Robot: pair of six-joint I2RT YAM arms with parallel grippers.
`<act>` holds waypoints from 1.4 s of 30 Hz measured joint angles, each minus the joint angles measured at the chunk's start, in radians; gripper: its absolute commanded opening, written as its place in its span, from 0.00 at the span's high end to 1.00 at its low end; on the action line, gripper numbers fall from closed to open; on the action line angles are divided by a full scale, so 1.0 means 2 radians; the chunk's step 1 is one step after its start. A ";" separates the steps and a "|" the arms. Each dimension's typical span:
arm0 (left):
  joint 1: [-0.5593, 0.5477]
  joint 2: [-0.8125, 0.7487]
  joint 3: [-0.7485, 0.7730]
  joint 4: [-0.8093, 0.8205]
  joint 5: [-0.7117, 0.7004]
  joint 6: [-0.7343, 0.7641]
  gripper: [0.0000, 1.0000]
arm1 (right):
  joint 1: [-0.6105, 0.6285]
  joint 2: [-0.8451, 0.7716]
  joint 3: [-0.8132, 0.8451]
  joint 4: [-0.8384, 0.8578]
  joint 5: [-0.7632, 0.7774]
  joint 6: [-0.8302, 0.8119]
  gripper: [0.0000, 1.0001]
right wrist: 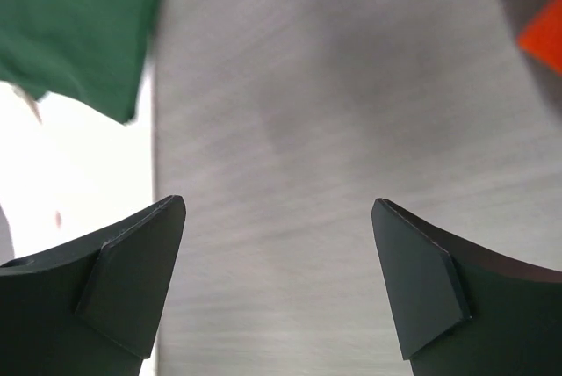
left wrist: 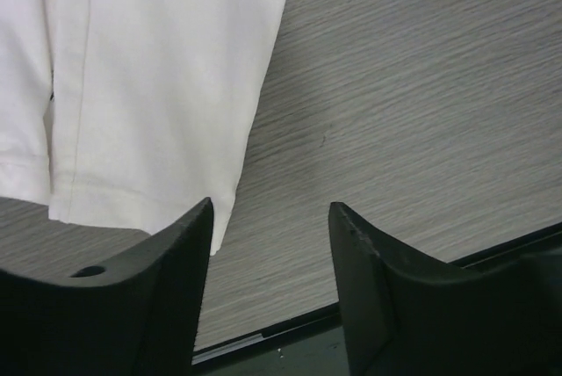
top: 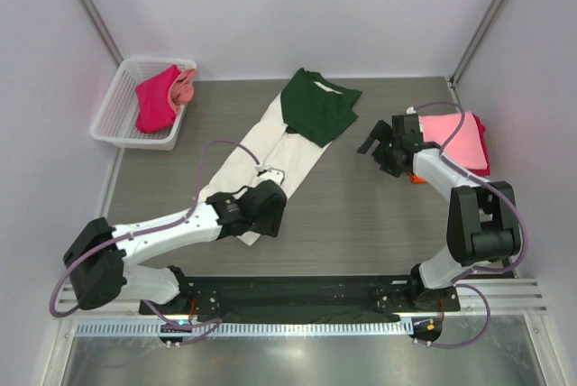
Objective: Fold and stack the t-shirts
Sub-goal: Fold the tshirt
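The cream t-shirt (top: 270, 156) lies in a long strip in the middle of the table, a dark green tee lying at the far end. My left gripper (top: 263, 222) is open and empty at the shirt's near hem. In the left wrist view the cream hem (left wrist: 158, 86) lies just beyond the left finger of the gripper (left wrist: 270, 218). My right gripper (top: 371, 144) is open and empty over bare table, between the green tee and a folded pink and red stack (top: 462, 141). The right wrist view (right wrist: 279, 218) shows green cloth (right wrist: 70, 25) and cream cloth (right wrist: 70, 174) at left.
A white mesh basket (top: 113, 120) at the far left holds a magenta tee (top: 155, 102) and a pink-orange one (top: 185, 87). A bit of orange (top: 416, 179) shows under my right arm, also in the right wrist view (right wrist: 544, 38). White walls enclose the table; a black rail (top: 297, 291) runs along the near edge.
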 measured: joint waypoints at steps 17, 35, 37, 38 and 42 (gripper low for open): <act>-0.010 0.201 0.077 -0.018 -0.059 0.033 0.69 | -0.007 -0.058 -0.130 0.089 -0.012 -0.007 0.07; -0.065 0.295 0.196 0.012 0.033 -0.032 1.00 | -0.030 -0.119 -0.143 0.020 0.049 -0.002 0.06; -0.086 0.342 0.258 0.026 0.062 -0.043 0.95 | -0.032 -0.152 -0.143 -0.018 0.073 -0.003 0.06; -0.095 0.366 0.293 0.033 0.077 -0.048 0.84 | -0.034 -0.169 -0.143 -0.035 0.084 -0.004 0.06; -0.118 0.410 0.367 0.060 0.121 -0.068 0.21 | -0.046 -0.255 -0.143 -0.101 0.118 -0.006 0.07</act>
